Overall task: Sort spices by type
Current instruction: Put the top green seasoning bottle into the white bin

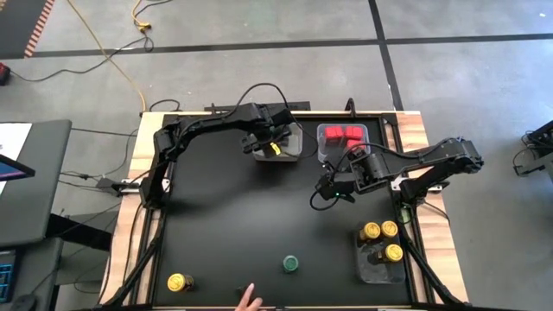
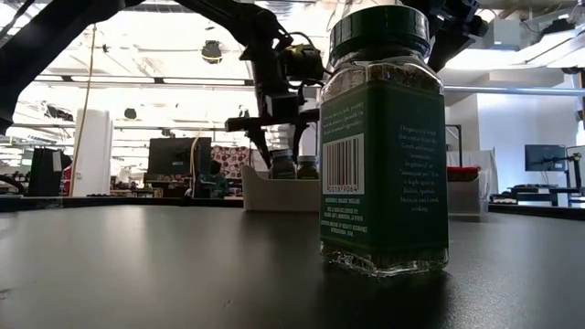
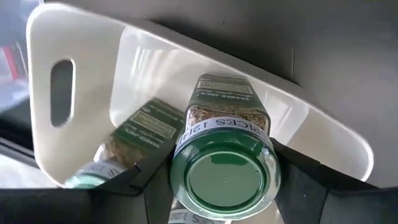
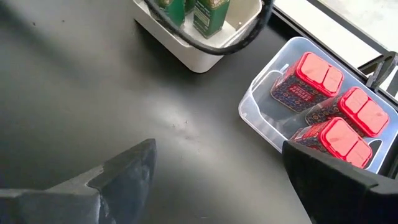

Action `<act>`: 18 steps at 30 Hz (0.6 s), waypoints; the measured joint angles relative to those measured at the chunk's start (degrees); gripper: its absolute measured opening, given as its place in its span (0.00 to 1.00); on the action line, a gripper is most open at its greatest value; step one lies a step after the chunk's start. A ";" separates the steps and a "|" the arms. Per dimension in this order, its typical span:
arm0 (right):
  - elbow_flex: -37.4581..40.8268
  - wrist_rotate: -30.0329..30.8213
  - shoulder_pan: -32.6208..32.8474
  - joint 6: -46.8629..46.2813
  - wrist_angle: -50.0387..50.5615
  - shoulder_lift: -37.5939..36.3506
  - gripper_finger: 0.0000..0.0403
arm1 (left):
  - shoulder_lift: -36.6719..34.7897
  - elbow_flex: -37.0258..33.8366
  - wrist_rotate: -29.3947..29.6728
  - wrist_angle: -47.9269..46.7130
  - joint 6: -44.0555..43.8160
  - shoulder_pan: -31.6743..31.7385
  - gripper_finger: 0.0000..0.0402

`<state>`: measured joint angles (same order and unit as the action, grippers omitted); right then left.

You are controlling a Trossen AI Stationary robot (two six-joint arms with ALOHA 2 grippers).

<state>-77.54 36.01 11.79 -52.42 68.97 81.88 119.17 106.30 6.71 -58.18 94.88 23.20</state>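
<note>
My left gripper (image 3: 224,180) hangs over the white bin (image 3: 74,56) at the table's far middle, shut on a green-lidded spice jar (image 3: 225,124). A second green-lidded jar (image 3: 134,140) stands in that bin. In the high view my left gripper (image 1: 275,138) shows above the bin (image 1: 289,149). My right gripper (image 4: 217,180) stands open over bare table, right of centre (image 1: 328,192). A loose green-lidded jar (image 1: 291,263) stands upright on its base near the front edge. A yellow-lidded jar (image 1: 179,282) sits at the near left. My left gripper pinches the jar just below its green lid (image 3: 180,163), one finger (image 3: 140,183) on each side. The fingers come steeply from above. The jar hangs nearly upright with its lower part down inside the white bin. Whether its base rests on the bin floor cannot be seen.
A clear bin (image 4: 261,118) with three red-lidded boxes (image 4: 317,71) stands at the far right. Another bin (image 1: 380,269) holding yellow-lidded jars (image 1: 381,231) sits at the near right. A person's hand (image 1: 249,300) reaches over the near edge. The loose green jar (image 2: 384,146) fills the low view.
</note>
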 joint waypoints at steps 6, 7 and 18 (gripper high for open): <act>0.00 0.00 0.00 0.00 0.02 0.00 0.93 | -0.02 0.00 -0.01 1.47 -0.03 -0.01 0.54; 0.00 0.00 0.00 0.07 0.02 0.00 0.93 | -0.02 0.00 -0.01 1.40 2.07 -0.02 0.54; 0.00 0.02 0.00 0.39 0.02 0.00 0.93 | -0.02 0.00 0.35 1.83 7.50 -0.02 0.54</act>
<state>-77.54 36.03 11.79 -52.03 68.99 81.89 119.15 106.30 7.06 -56.35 102.37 23.18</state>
